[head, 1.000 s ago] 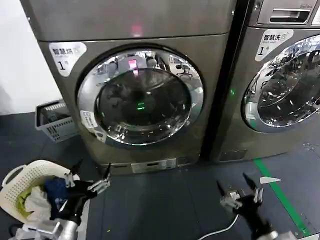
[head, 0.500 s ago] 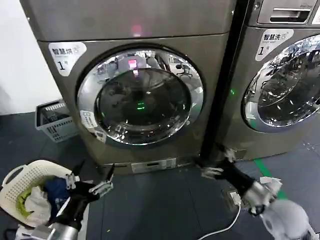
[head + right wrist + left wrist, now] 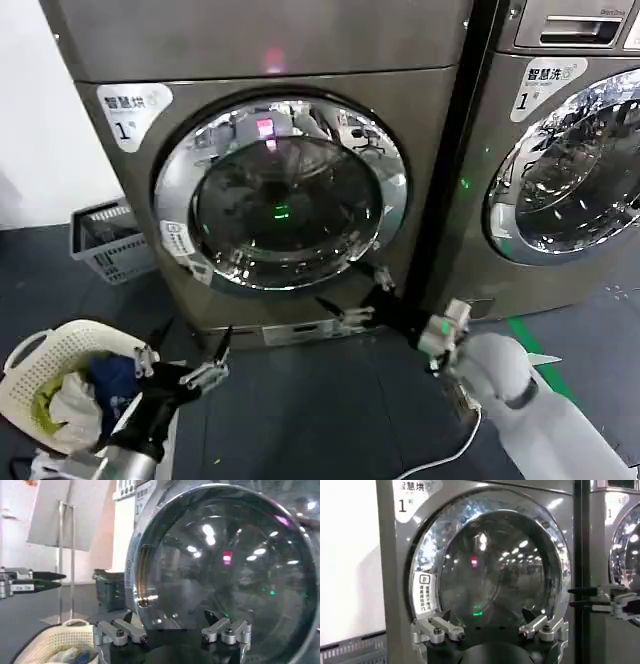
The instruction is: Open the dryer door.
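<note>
Two end effectors open, dryer door shut

Dryer door sits closed in the left machine, chrome ring flush with the front panel, white sticker on the ring's lower left. Right end effector is up at the door's lower right rim, fingers spread, close to the ring; can't tell if it's touching. Left end effector hangs low, fingers apart, over the floor just beside the laundry basket, well short of the door. Second machine stands to the right.

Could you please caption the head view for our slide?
Open right gripper reaches toward the closed dryer door; left gripper waits low.
</note>
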Motion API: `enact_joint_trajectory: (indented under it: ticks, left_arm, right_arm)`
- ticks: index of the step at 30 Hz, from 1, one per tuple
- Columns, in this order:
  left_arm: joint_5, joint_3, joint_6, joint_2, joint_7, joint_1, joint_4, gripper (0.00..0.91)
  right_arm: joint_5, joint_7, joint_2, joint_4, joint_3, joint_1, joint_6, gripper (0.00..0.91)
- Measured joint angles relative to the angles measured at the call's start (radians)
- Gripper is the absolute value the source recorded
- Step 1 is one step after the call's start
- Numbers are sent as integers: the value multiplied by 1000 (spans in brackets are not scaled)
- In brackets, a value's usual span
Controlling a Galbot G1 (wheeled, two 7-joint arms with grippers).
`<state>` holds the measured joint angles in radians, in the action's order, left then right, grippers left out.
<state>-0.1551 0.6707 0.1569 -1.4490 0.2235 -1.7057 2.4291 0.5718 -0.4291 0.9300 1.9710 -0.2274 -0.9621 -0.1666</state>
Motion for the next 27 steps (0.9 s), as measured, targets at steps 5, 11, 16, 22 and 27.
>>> enact_joint_trajectory:
  ticks: [5, 11, 16, 22, 27]
  left_arm:
    - [-3, -5, 0, -3, 2, -5, 7, 907]
    - [-2, -6, -1, 3, 11, -22, 10, 907]
    - [7, -13, 0, 4, 16, -23, 19, 907]
    - [26, -31, -8, -2, 14, -30, 16, 907]
    - [29, -31, -10, -4, 14, -37, 26, 907]
  right_arm:
    - [-1, 0, 9, -25, 60, 82, -20, 907]
    - [-21, 4, 44, -60, 128, 154, -54, 907]
    - [-24, -3, 76, -91, 174, 192, -56, 907]
    - [-21, 11, 112, -136, 225, 255, -60, 907]
    - [3, 26, 150, -181, 263, 313, -76, 907]
